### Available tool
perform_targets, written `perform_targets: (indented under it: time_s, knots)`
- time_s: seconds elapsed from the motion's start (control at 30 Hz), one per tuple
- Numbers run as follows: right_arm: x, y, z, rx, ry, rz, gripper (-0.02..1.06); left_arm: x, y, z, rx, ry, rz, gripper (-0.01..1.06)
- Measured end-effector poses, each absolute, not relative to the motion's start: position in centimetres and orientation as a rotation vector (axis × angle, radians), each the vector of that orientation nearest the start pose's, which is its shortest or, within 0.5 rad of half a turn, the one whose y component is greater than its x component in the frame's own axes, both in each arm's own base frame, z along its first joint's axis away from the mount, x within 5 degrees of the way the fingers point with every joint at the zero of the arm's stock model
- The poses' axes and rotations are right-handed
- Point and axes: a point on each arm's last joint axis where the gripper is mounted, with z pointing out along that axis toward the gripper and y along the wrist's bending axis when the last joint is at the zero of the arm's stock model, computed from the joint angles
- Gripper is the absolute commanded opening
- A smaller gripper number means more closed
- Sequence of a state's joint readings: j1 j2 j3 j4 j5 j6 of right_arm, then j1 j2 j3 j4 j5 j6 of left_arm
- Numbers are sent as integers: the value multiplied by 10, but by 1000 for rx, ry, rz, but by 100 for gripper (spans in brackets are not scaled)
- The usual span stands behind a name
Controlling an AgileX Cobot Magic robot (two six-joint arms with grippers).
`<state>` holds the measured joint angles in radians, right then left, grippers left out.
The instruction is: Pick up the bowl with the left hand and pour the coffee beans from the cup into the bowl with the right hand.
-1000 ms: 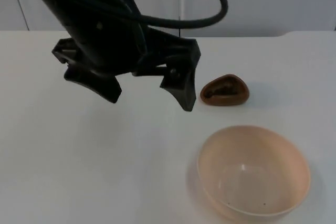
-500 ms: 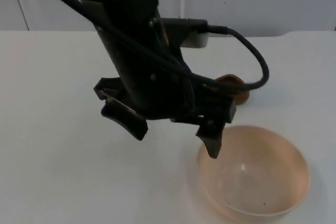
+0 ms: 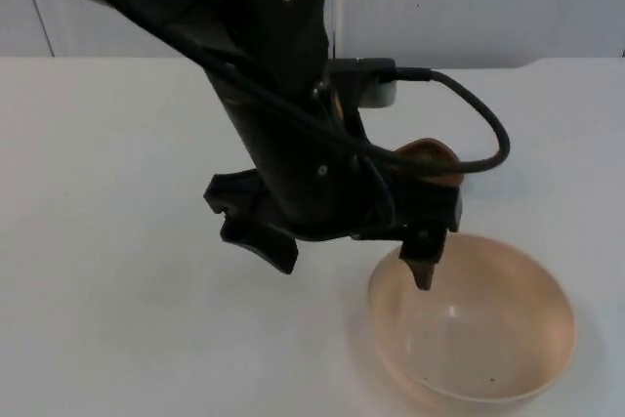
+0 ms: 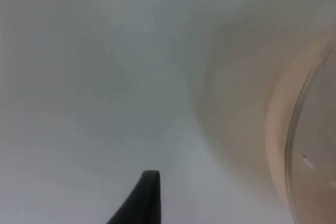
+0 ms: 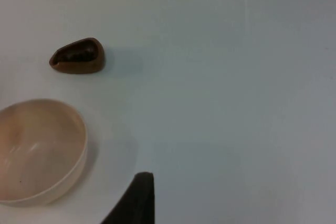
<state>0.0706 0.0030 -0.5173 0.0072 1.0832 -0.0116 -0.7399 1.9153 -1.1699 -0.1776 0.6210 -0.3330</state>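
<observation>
One pale peach plastic bowl sits at the lower right of the top view, upright on the white table. One small brown wooden cup with dark beans stands behind it, partly hidden by the arm. The left gripper hangs at the bowl's left rim, its two fingers spread wide and holding nothing, one fingertip over the rim. The right gripper's fingers are open.

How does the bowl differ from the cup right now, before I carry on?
The bowl is pale peach, wide and round; the cup is dark brown, far smaller and teardrop-shaped. The bowl looks nearly empty, while the cup holds dark contents. The open left gripper has one fingertip over the bowl's rim; nothing is at the cup. Both sit on the white table.
</observation>
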Motion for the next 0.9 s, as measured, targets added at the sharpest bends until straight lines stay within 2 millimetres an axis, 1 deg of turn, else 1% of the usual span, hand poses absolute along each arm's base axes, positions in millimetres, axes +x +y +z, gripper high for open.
perform_targets:
  time_s: [0.03, 0.17, 0.2, 0.33, 0.5, 0.63, 0.73, 0.9]
  knots:
    - [-7, 0, 280, -85, 2051, 45, 105, 267, -256, 153, 405, 2903, -376, 104]
    - [-7, 0, 280, -85, 2051, 45, 105, 276, -250, 142, 277, 2941, -394, 104]
    - [-7, 0, 280, -85, 2051, 45, 105, 276, -250, 142, 277, 2941, -394, 104]
    - [-7, 0, 280, -85, 2051, 45, 105, 287, -238, 135, 144, 2975, -413, 103]
    - [-7, 0, 280, -85, 2051, 45, 105, 291, -238, 135, 113, 2953, -438, 100]
    - [-7, 0, 280, -85, 2051, 45, 105, 291, -238, 135, 111, 2947, -439, 100]
    - [-7, 0, 280, -85, 2051, 45, 105, 292, -238, 135, 138, 2938, -429, 100]
    - [-7, 0, 280, -85, 2051, 45, 105, 286, -234, 129, 170, 2960, -402, 100]
